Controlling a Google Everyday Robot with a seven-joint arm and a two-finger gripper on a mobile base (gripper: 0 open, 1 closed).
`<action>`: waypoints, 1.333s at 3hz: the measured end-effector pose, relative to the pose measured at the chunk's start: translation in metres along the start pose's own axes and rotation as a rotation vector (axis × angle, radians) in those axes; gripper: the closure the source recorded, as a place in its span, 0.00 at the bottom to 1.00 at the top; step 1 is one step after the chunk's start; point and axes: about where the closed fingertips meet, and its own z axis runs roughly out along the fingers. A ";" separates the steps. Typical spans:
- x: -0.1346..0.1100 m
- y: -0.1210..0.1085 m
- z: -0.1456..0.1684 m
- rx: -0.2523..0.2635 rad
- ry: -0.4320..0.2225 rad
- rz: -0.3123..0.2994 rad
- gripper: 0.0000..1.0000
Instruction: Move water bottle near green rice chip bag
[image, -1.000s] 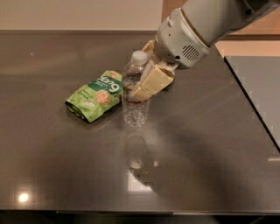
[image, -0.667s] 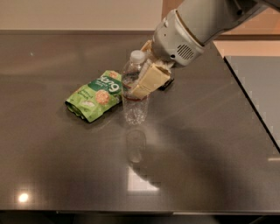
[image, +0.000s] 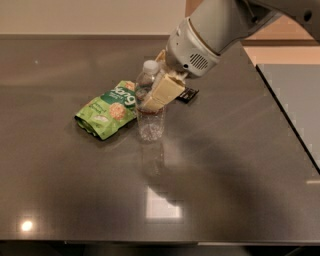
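Observation:
The water bottle (image: 149, 117) is a clear plastic bottle with a white cap. It stands upright on the dark table, just right of the green rice chip bag (image: 107, 109), and nearly touches the bag's right edge. The bag lies flat, crinkled, with white lettering. My gripper (image: 159, 86) comes down from the upper right. Its cream fingers (image: 164, 92) are closed across the bottle's middle and hide the label. The bottle's base looks to be on or just above the table.
A small black rectangular packet (image: 187, 95) lies right behind the gripper, partly hidden by it. The dark glossy table (image: 225, 165) ends at its right edge near a grey floor strip (image: 295, 95). Ceiling light glare shows at the front.
My gripper and the bottle have shifted a little to the left, closer to the green bag. The bag and the black packet have not moved.

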 end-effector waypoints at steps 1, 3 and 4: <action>-0.002 -0.007 0.010 -0.007 0.000 0.007 1.00; -0.003 -0.017 0.024 -0.014 0.006 0.025 0.85; -0.002 -0.021 0.028 -0.013 0.015 0.038 0.61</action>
